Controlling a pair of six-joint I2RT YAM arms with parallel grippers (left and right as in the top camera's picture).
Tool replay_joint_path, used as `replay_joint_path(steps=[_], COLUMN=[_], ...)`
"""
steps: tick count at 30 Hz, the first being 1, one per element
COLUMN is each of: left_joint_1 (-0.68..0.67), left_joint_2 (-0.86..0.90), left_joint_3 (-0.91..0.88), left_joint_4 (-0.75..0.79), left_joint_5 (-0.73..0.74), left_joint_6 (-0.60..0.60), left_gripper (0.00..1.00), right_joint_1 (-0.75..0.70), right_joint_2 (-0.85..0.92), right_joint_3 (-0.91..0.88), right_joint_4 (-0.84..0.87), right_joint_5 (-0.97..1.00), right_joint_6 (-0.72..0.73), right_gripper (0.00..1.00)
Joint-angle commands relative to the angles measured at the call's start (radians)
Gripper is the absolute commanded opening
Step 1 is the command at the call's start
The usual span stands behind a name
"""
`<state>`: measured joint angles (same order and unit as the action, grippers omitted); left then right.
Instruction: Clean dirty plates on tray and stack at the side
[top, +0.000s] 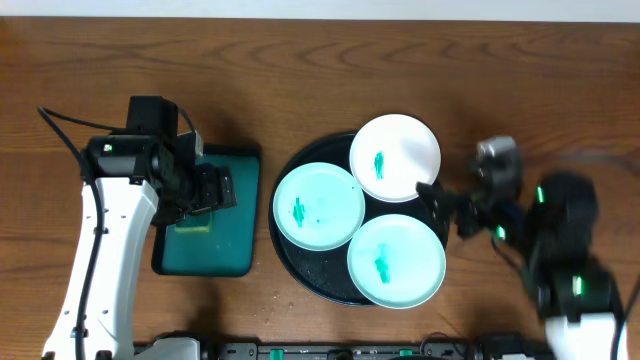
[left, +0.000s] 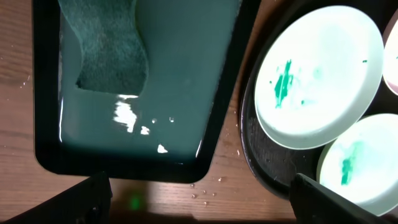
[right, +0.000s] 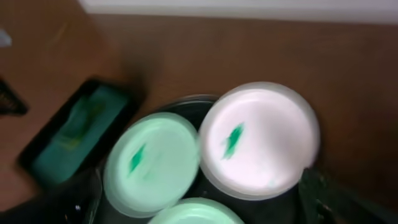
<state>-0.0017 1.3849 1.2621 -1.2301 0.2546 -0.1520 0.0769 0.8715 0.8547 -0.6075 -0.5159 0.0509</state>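
Three smeared plates (top: 318, 207) seated on tray (top: 292, 262): cleaning is judged unstarted. Left end effector (top: 205, 190), apart, near sponge (left: 112, 50); right end effector (top: 447, 205), apart, beside tray. A plate is to be gripped next.

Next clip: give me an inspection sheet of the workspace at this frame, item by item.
Surface: wooden table, water droplets beside the green tray.
Job's things: left plate, far plate and near plate, each green-smeared, all on the black tray; none stacked aside.
Clutter: green tray looks wet, holds a sponge.
Tools: left tool open above the green tray; right tool open beside the far plate, contact unclear.
Cables: black cable looping by the left arm.
Surroundings: pale strip beyond the table's far edge.
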Motion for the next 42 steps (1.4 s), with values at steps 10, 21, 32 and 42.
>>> replay_joint_path(steps=[10,21,32,42], left_joint_1=[0.003,0.003,0.003,0.003], left_joint_2=[0.001,0.001,0.001,0.001], left_joint_3=[0.018,0.018,0.018,0.018], left_joint_4=[-0.003,-0.003,-0.003,0.001], left_joint_5=[-0.012,-0.012,-0.012,-0.011], left_joint_6=[0.017,0.017,0.018,0.017], left_gripper=[0.92,0.92,0.92,0.92], right_joint_1=[0.190,0.351,0.421,0.513], right_joint_2=[0.747,0.898,0.913,0.913], right_joint_3=[0.580,0.597,0.577,0.373], right_joint_4=[-0.580,-0.549,-0.517,-0.299], right_joint_5=[0.041,0.034,0.312,0.328], right_joint_6=[-0.055,0.092,0.426,0.450], right_gripper=[0.99,0.99,0.99,0.85])
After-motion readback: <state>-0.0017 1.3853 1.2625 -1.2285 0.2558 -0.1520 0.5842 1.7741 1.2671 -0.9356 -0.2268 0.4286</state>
